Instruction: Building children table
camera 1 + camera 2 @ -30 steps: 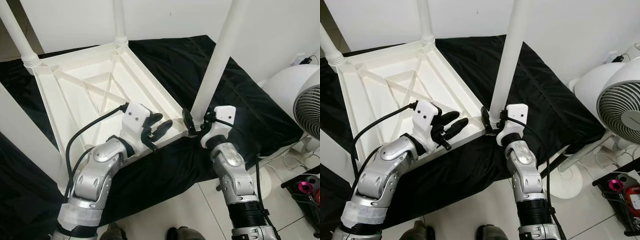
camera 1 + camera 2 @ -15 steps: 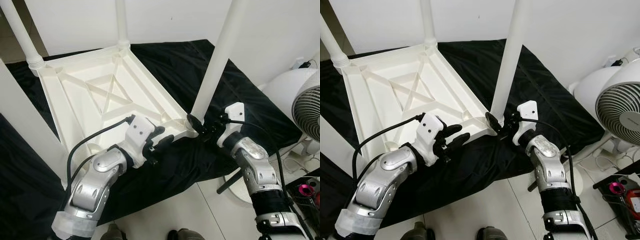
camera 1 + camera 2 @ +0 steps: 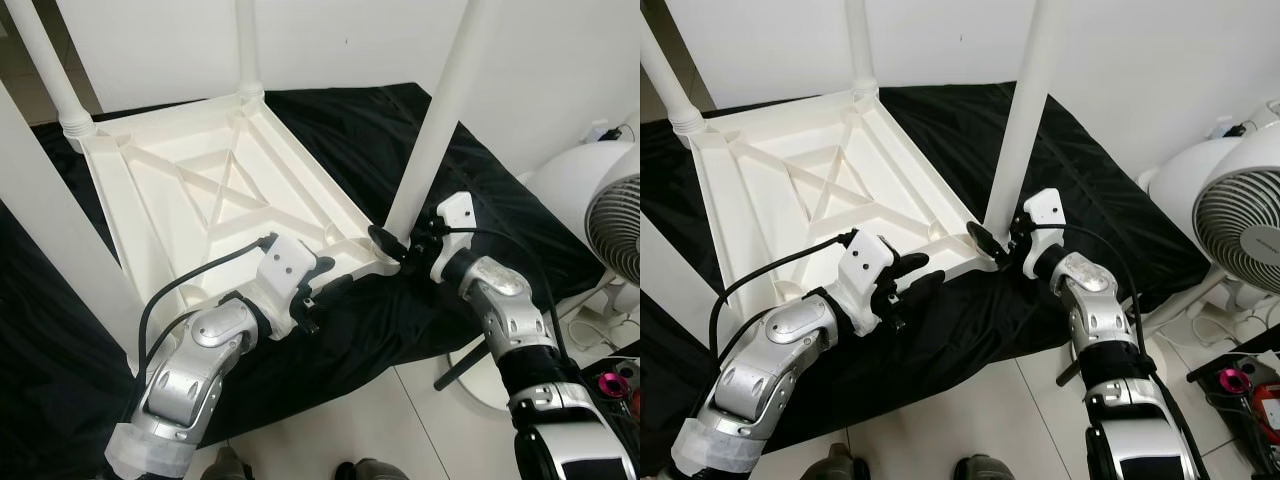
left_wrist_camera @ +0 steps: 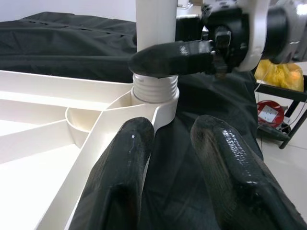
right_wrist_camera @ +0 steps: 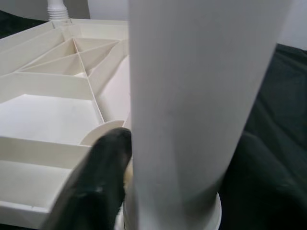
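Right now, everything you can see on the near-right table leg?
The leg is a plain white plastic-looking tube, standing upright with its ribbed threaded base in the corner socket of the upturned white tabletop. The right pincer closes around its base; the left pincer rests at the tabletop edge beside it, over the black cloth.

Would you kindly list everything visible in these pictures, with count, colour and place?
Table top: one, white, upside down on the black cloth, ribbed underside up.
Table legs: four in view, white, upright at the corners; the near-right one sits in its threaded socket.
Cloth: one, black, spread under the table top.
Fan: one, white, on the floor at the right.
Cart: one, black, far right, holding pink and red items.
Shoes: two, dark, bottom edge, on the tiled floor.
Left gripper: fingers open at the table top's near edge.
Right gripper: fingers around the near-right leg's base.
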Motion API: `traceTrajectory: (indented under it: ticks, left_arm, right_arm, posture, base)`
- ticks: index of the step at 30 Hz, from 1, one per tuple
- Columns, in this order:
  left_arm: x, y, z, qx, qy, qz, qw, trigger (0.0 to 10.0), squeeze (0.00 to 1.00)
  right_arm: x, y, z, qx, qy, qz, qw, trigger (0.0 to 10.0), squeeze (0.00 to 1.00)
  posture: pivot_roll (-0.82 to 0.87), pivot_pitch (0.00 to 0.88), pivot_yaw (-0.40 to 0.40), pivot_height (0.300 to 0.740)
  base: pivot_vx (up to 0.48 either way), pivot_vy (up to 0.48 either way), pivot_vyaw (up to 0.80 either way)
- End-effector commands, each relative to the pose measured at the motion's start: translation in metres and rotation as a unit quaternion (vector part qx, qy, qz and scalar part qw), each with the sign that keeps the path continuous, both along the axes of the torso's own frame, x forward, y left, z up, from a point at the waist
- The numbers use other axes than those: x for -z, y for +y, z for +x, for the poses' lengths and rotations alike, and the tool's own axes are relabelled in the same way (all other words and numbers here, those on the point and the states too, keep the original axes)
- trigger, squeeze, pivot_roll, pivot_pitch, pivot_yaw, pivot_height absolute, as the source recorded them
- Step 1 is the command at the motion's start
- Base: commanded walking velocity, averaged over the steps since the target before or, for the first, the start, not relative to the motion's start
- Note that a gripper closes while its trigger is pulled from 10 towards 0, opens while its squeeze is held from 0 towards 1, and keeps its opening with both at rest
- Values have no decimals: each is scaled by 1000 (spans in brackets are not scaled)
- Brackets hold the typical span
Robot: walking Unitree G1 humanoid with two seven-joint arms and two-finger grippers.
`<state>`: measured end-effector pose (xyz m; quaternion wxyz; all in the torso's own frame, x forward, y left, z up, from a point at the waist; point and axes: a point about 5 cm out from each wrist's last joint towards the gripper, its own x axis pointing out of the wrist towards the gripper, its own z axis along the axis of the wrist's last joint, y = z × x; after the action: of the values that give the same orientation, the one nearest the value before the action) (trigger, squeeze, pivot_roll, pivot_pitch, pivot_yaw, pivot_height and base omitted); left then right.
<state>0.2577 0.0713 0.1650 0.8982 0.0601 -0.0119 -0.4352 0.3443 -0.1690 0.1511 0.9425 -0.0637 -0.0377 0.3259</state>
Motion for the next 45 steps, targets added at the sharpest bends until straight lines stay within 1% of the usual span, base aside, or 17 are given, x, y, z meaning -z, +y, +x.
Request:
traceTrajectory:
  ticks: [1,2,3,10,11,16,18,20,24,27,29,30,33,36,40,41,45]
  left_arm:
    - [-3,-3,-4,22,-6,0,1000,10000,0]
    - [-3,-4,-4,22,-7,-1,1000,10000,0]
    - [-4,-4,-4,22,-8,-1,1000,10000,0]
    - [-7,-4,-3,19,-10,-4,1000,10000,0]
    - [-7,-4,-2,18,-10,-4,1000,10000,0]
    - [-7,-5,-1,18,-10,-3,1000,10000,0]
    - [-7,-4,1,11,-13,-2,1000,10000,0]
    - [-3,2,6,-15,-11,20,1000,10000,0]
    - [-1,5,6,-20,-7,23,1000,10000,0]
    - [0,9,7,-23,-5,28,999,10000,0]
    - [0,9,7,-24,-5,28,999,10000,0]
    - [0,10,9,-26,-4,29,999,10000,0]
    - [-1,11,10,-27,-5,29,999,10000,0]
    - [-2,10,11,-27,-5,29,999,10000,0]
    - [-2,10,11,-25,-5,27,999,10000,0]
    - [-2,9,11,-25,-5,26,999,10000,0]
    - [-3,8,10,-25,-5,22,999,10000,0]
  right_arm:
    - [1,-2,3,-6,3,-10,1000,2275,0]
    - [4,-2,3,-7,7,-14,1000,510,0]
    - [7,-3,2,-7,12,-19,1000,0,0]
    - [17,-4,-1,-9,22,-25,999,0,0]
    - [19,-4,-2,-1,20,-29,999,10000,0]
    - [21,-4,-2,8,16,-34,999,10000,0]
    - [22,0,-4,35,17,-28,999,10000,0]
    - [23,16,-12,104,12,-12,994,10000,0]
    - [23,23,-15,138,19,6,990,10000,0]
    - [27,38,-25,241,41,52,968,10000,0]
    - [27,41,-27,258,43,61,963,10000,0]
    - [27,56,-33,283,48,86,954,10000,0]
    - [26,70,-37,279,54,106,953,10000,0]
    - [25,74,-39,278,56,108,953,10000,0]
    - [13,81,-44,232,39,118,965,10000,0]
    - [11,78,-45,225,36,120,966,10000,1000]
    - [6,69,-47,223,25,114,968,10000,1000]
  posture:
    - [-70,30,-22,740]
    - [-69,31,-22,740]
    - [-69,40,-21,740]
    - [-75,49,-18,740]
    - [-79,54,-19,740]
    - [-79,54,-19,740]
    - [-81,69,-23,740]
    - [-93,83,-11,740]
    - [-94,86,-8,740]
    - [-100,96,0,740]
    - [-100,96,0,740]
    - [-107,101,7,740]
    - [-108,102,9,740]
    - [-108,102,9,740]
    - [-113,105,11,740]
    - [-110,106,10,740]
    - [-108,107,9,740]
  base:
    - [0,0,0]
    - [0,0,0]
    - [0,0,0]
    - [0,0,0]
    - [0,0,0]
    - [0,0,0]
    - [0,0,0]
    - [0,0,0]
    - [0,0,0]
    - [0,0,0]
    - [0,0,0]
    - [0,0,0]
    - [0,0,0]
    - [0,0,0]
    - [0,0,0]
    - [0,0,0]
    - [0,0,0]
